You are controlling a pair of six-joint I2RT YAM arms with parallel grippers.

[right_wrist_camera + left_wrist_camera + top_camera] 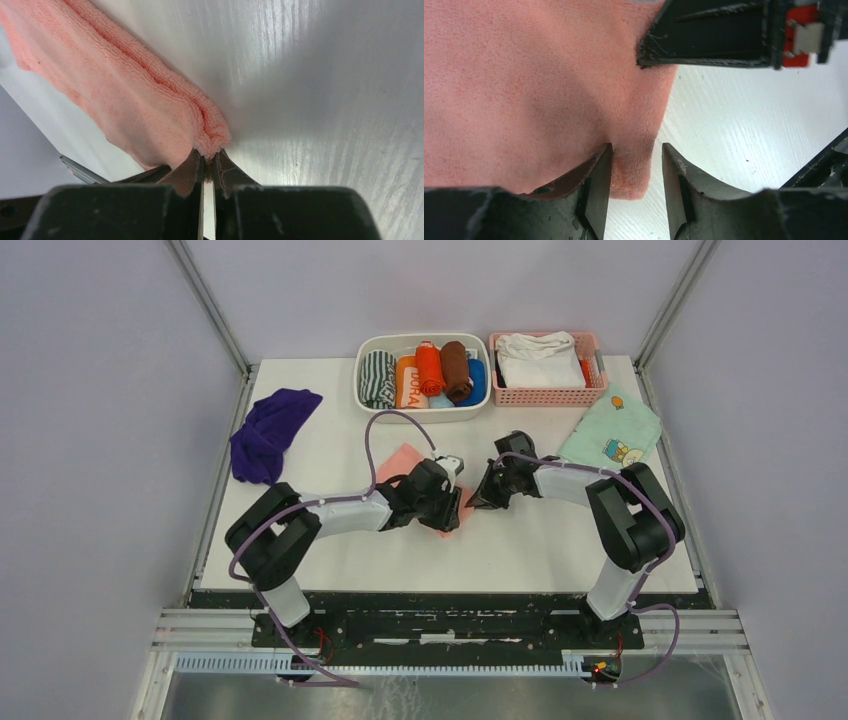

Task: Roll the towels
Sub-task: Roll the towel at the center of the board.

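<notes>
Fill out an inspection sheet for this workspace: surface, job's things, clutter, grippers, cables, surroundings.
Surface: white table, faint grain visible in the right wrist view.
Job's things: salmon-pink towel mid-table between both grippers, not rolled; purple towel crumpled at the left edge, untouched.
Clutter: white bin of rolled cloths; pink basket holding a white folded cloth; mint-green printed cloth on the right.
Grippers: left gripper open, jaws astride a towel corner; right gripper pinched shut on the towel's folded end.
Cables: purple cable loops above the left arm; another follows the right arm.
Surroundings: grey walls, metal frame post.
</notes>
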